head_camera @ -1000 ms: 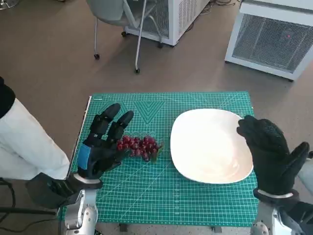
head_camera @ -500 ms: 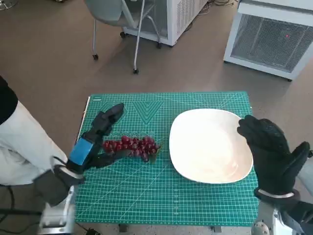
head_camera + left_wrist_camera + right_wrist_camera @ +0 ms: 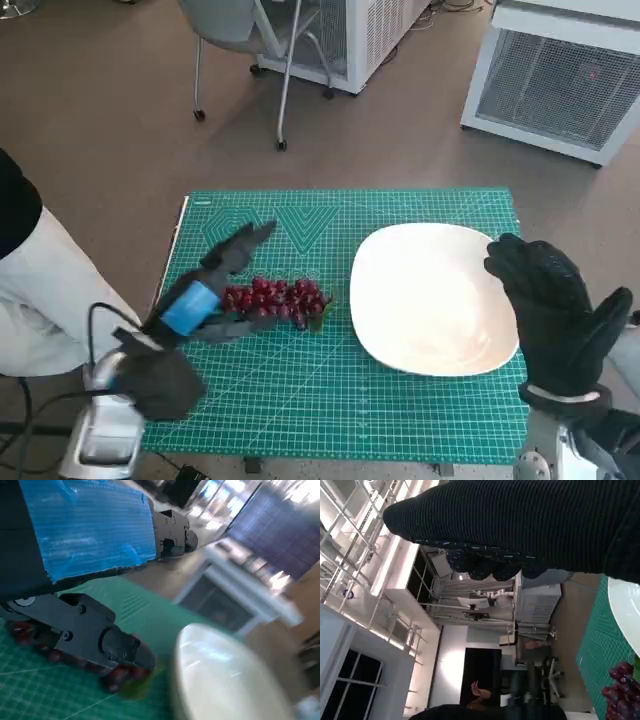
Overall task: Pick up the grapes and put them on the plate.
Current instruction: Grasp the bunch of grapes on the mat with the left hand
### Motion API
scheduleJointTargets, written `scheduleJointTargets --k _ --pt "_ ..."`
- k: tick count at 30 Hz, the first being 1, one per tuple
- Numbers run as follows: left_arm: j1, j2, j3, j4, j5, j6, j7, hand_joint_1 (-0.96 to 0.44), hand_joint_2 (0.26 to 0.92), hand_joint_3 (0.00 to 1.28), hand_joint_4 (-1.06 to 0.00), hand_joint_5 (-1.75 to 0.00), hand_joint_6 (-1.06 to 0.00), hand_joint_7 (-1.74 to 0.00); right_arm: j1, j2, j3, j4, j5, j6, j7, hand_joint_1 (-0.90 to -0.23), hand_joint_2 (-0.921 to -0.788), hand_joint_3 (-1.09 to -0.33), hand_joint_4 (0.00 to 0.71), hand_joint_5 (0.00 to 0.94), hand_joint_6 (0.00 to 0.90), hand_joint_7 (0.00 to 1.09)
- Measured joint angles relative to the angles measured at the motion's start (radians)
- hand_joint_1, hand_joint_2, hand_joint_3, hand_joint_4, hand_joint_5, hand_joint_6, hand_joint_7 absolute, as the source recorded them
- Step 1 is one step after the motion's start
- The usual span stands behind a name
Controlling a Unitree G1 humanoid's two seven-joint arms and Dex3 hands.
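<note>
Since a second ago the left hand (image 3: 205,300), black with blue tape, has turned onto its side and come down a little, its fingers now spread around the near end of the dark red grape bunch (image 3: 275,298) without clearly gripping it. The bunch lies on the green cutting mat (image 3: 330,420), just beside the white plate (image 3: 432,300). The gloved right hand (image 3: 552,315) hovers open at the plate's right edge. A shallow closure could catch only a few grapes, letting the bunch slip or tear apart.
</note>
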Motion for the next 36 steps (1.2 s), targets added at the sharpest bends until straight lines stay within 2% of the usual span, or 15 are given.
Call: scheduleJointTargets --k 10,18,36 --pt "-0.067 0.000 -0.112 0.044 0.185 0.151 0.021 -0.28 0.753 0.00 -0.07 0.00 -0.28 -0.01 -0.001 -0.001 -0.001 0.002 0.001 -0.001 0.001 -0.379 -0.921 -0.520 0.449 0.491 0.227 0.88" --pt "-0.121 -0.012 -0.176 0.099 0.248 0.265 0.020 -0.28 0.756 0.00 -0.08 0.00 -0.30 -0.01 0.000 -0.003 -0.002 0.002 0.003 -0.003 0.006 -0.380 -0.921 -0.520 0.447 0.496 0.227 0.88" --pt "-0.264 -0.060 -0.235 0.370 0.243 0.338 0.047 -0.20 0.764 0.00 -0.08 0.00 -0.29 0.00 0.006 -0.003 -0.002 -0.008 0.004 -0.003 0.007 -0.381 -0.921 -0.523 0.439 0.508 0.225 0.89"
